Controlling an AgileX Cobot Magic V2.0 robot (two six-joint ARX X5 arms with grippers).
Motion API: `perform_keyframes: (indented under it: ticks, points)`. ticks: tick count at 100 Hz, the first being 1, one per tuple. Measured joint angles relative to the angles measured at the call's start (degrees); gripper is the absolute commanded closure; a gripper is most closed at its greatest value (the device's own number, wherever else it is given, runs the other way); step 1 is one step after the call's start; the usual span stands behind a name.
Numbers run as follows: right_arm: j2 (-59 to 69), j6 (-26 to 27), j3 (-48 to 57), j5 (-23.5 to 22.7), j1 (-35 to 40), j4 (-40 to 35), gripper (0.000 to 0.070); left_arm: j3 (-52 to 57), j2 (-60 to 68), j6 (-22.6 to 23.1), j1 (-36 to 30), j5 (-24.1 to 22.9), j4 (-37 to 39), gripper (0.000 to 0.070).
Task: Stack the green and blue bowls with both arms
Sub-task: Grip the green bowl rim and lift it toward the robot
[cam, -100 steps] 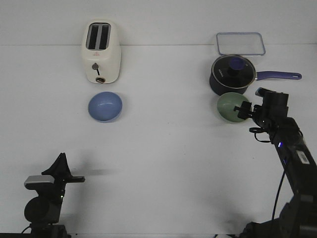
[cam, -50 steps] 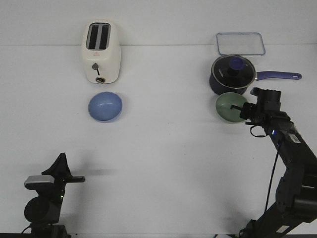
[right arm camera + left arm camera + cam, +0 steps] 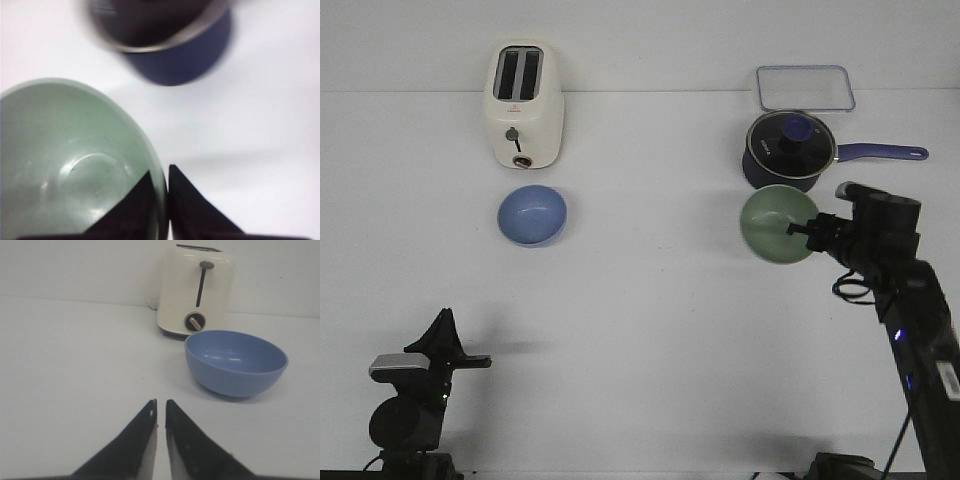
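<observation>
Nearest the front edge of the desk (image 3: 650, 380), towards its front-left corner, the left tool (image 3: 160, 407) sits low with its two fingers drawn together, only a thin slit between the tips and nothing in them. It points straight up the desk to the left of the blue bowl (image 3: 532, 214), which looks like a parked, waiting pose: by my reading this arm has no part to play until the other bowl arrives.

Further in on the right side, the right tool (image 3: 166, 175) is clenched on the rim of the green bowl (image 3: 778, 224), one finger inside the wall and one outside, as the right wrist view shows plainly. A rim pinch suits a thin-walled bowl that is too wide to span. In the front view the bowl appears tipped, its mouth turned up towards the camera, and probably clear of the desk, though I cannot confirm the gap beneath it.

The blue bowl rests upright on the left half, open side up and ready to receive the other, just in front of the cream toaster (image 3: 524, 103).

Towards the back-right corner stand the dark blue saucepan (image 3: 790, 152), close behind the green bowl, and a clear lidded box (image 3: 805, 87) beyond it. The saucepan's nearness may explain a grip taken from the bowl's free side.
</observation>
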Motion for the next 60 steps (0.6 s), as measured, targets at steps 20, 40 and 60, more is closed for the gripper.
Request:
perform_keyframes:
  ticks: [20,40,60]
  points:
    - [-10.0,1.4,-10.0,0.1,15.9,-2.5,0.0699,0.0,0.0,0.0,0.0,0.0,0.0,0.0685]
    - [-8.5,6.1,-17.0,7.1,34.1,2.7,0.0699,0.0,0.0,0.0,0.0,0.0,0.0,0.0685]
    - [-3.6,9.1,-18.6,10.0,41.6,5.8,0.0700,0.0,0.0,0.0,0.0,0.0,0.0,0.0685]
